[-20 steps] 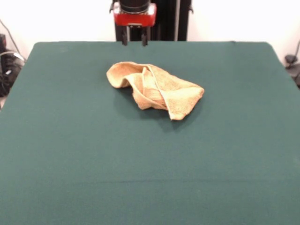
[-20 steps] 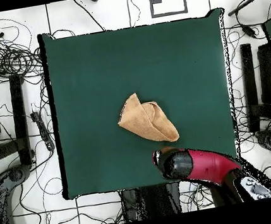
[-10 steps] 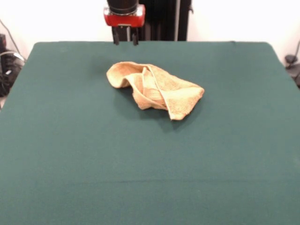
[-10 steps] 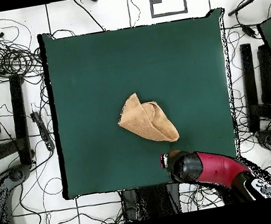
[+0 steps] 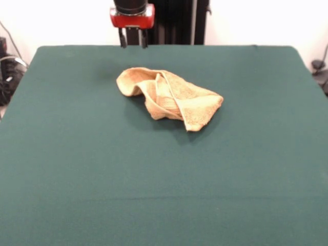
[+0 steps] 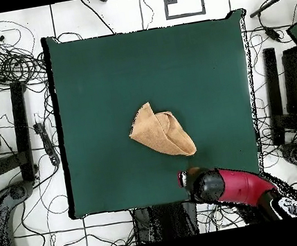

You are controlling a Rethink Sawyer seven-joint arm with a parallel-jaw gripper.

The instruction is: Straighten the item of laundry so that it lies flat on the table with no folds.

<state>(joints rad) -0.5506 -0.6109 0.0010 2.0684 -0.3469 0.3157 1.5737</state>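
The item of laundry (image 5: 169, 97), a golden-tan towel, lies crumpled and folded over itself on the green table (image 5: 154, 184), a little beyond the middle. In the overhead view the towel (image 6: 160, 135) forms a rough folded wedge on the table (image 6: 101, 73). My gripper (image 5: 133, 42) hangs above the table's far edge, behind the towel and a little to its left in the front view. It is open, with nothing between its two dark fingers (image 5: 123, 39), and well clear of the cloth. From overhead, the red and black arm (image 6: 221, 185) covers the gripper at the table's bottom edge.
Cables and stands (image 6: 9, 68) lie on the floor around the table. Dark gear (image 5: 7, 72) sits off the table's left side in the front view. Green cloth stretches wide on every side of the towel.
The gripper has drifted left in the front view along the table's far edge and risen slightly, away from the towel. The towel has not moved.
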